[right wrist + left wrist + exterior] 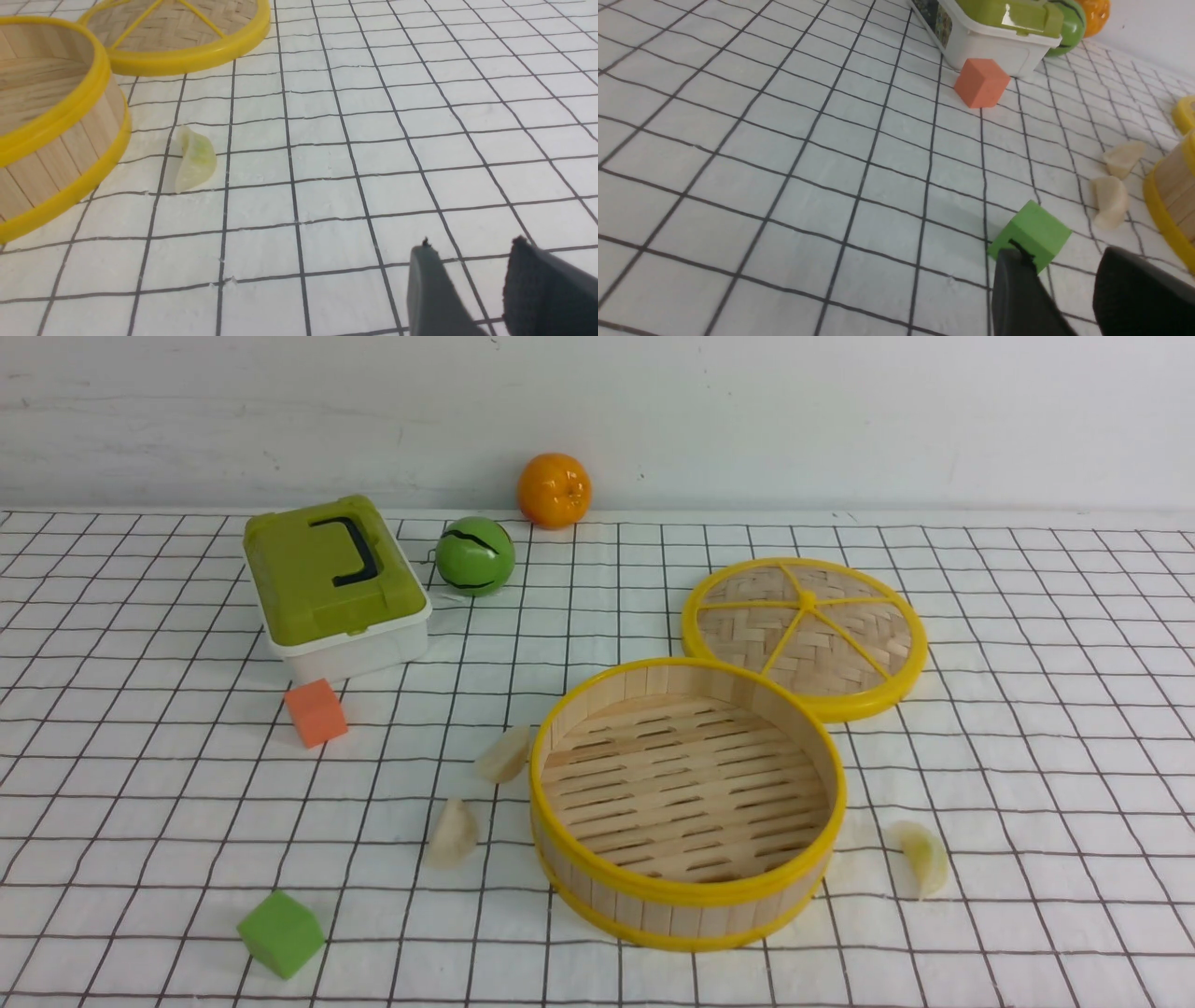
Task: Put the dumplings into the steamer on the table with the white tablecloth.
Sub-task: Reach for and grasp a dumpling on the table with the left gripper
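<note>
The round bamboo steamer [688, 887] with yellow rims stands empty on the white tablecloth [1027, 709] of the table. Two cream dumplings [504, 753] [453, 833] lie just left of it, and a greenish one [924, 859] lies to its right. Neither gripper shows in the front view. My left gripper [1059, 256] is open with nothing between its fingers, just short of a green cube [1034, 233]; the two dumplings [1124, 157] [1110, 201] lie beyond it. My right gripper [472, 247] is open over bare cloth, well away from the greenish dumpling [196, 158] beside the steamer [56, 154].
The flat woven lid [805, 637] lies behind the steamer to its right. A green-lidded white box [334, 588], a green ball [474, 555] and an orange [554, 490] stand at the back left. An orange cube [316, 712] and the green cube [280, 933] sit on the left.
</note>
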### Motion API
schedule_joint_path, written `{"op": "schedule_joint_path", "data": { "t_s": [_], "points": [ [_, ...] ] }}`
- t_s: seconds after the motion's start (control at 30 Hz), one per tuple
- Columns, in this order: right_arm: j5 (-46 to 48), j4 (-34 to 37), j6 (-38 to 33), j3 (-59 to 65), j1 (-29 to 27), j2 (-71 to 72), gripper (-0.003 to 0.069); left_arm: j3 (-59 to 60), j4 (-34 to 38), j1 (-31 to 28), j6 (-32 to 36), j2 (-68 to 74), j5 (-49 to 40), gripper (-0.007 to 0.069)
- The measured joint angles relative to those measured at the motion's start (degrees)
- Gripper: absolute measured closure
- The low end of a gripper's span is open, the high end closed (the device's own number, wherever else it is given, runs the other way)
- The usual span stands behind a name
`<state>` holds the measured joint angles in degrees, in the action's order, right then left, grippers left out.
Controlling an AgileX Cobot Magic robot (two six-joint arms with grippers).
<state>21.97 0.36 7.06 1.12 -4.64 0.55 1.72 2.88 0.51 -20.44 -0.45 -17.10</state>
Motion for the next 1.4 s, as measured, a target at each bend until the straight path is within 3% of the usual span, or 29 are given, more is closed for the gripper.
{"op": "schedule_joint_path", "data": {
  "t_s": [0.07, 0.13, 0.23, 0.27, 0.3, 0.33, 0.37, 0.43, 0.53, 0.7, 0.87, 0.9, 1.0, 1.1, 1.2, 1.27, 1.4],
  "points": [
    [0.0, 2.1, 0.0, 0.0, 0.0, 0.0, 0.0420, 0.0, 3.6, 0.0, -0.4, 0.0, 0.5, 0.0386],
    [0.1, 9.0, 1.5, 0.0, 0.0, 0.0, 0.0420, 0.0, 15.2, 0.0, -4.6, 0.0, 1.9, 0.0386],
    [0.8, 22.9, 7.5, 0.0, 0.0, 0.0, 0.0420, 0.0, 32.7, 0.0, -12.4, 0.0, 2.9, 0.0386],
    [0.9, 23.9, 8.0, 0.0, 0.0, 0.0, 0.0420, 0.0, 33.9, 0.0, -12.9, 0.0, 2.9, 0.0386],
    [1.3, 33.1, 12.2, 0.2, 0.0, 0.0, 0.0420, 0.0, 41.7, 0.0, -15.6, 0.0, 3.3, 0.0386],
    [1.3, 33.1, 12.2, 0.3, 0.0, 0.0, 0.0420, 0.0, 42.5, 0.0, -15.8, 0.0, 3.3, 0.0386],
    [1.5, 40.1, 14.6, 0.5, 0.0, 0.0, 0.0420, 0.0, 47.4, 0.0, -16.9, 0.0, 3.7, 0.0386],
    [1.4, 46.5, 15.8, 0.5, 0.0, 0.0, 0.0420, 0.0, 50.5, 0.0, -17.5, 0.0, 3.9, 0.0386],
    [1.2, 49.4, 16.2, 0.5, 0.0, 0.0, 0.0420, 0.0, 52.2, 0.0, -17.9, 0.0, 3.7, 0.0386],
    [1.1, 50.3, 16.2, 0.5, 0.0, 0.0, 0.0420, -0.1, 53.1, 0.0, -17.2, 0.0, 0.4, 0.0386],
    [4.3, 51.0, 8.7, 0.1, 0.0, 0.0, 0.0420, -6.7, 53.0, 0.0, -2.2, 0.0, -8.3, 0.0386],
    [6.7, 51.4, 3.4, -1.2, 0.0, 0.0, 0.0420, -10.6, 53.0, 0.0, 5.6, 0.0, -9.9, 0.0386],
    [9.9, 51.7, -7.6, -6.6, 0.0, 0.0, 0.0424, -17.4, 51.7, 0.0, 16.5, 0.2, -11.3, 0.0386],
    [10.5, 50.4, -14.8, -12.2, 0.0, -1.9, 0.0467, -23.2, 46.1, 0.0, 19.3, 4.2, -14.8, 0.0415],
    [10.1, 42.8, -19.6, -19.1, 0.1, -7.7, 0.0610, -29.5, 35.1, 0.0, 19.6, 14.8, -22.7, 0.0503],
    [10.5, 38.3, -20.1, -22.6, 0.2, -10.7, 0.0659, -32.0, 30.1, 0.1, 19.6, 18.7, -26.4, 0.0552],
    [16.2, 26.1, -20.2, -30.4, 1.9, -18.8, 0.0680, -40.4, 18.5, 1.6, 19.8, 30.4, -35.7, 0.0637]
  ]
}}
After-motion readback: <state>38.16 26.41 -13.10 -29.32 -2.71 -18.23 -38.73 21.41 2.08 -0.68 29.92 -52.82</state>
